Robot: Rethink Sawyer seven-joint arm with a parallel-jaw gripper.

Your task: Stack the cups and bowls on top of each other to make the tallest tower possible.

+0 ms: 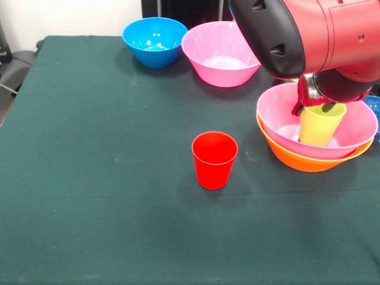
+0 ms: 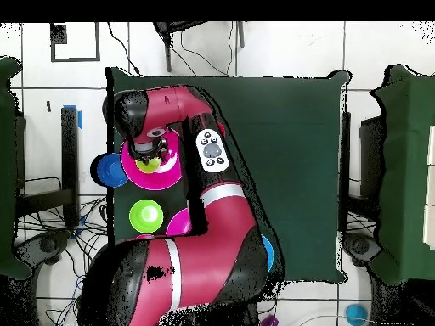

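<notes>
A dark green desk [image 1: 89, 208] lies under the end effector [image 1: 317, 107]. White floor [image 2: 280, 51] with black cables [image 2: 195, 59] lies around it.

You've got the lime green cup [image 1: 321, 124] sitting in the pink bowl [image 1: 356, 127], which is nested in the orange bowl [image 1: 300, 159], with the gripper [image 1: 313, 107] right at its rim. The red cup [image 1: 214, 160] stands alone mid-desk [image 1: 89, 196]; blue bowl [image 1: 154, 40] and another pink bowl [image 1: 219, 53] sit at the back.

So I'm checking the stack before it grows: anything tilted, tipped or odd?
Nothing stands out. The lime green cup stands upright inside the pink bowl, which sits nested in the orange bowl. The red cup stands upright alone on the table.
</notes>
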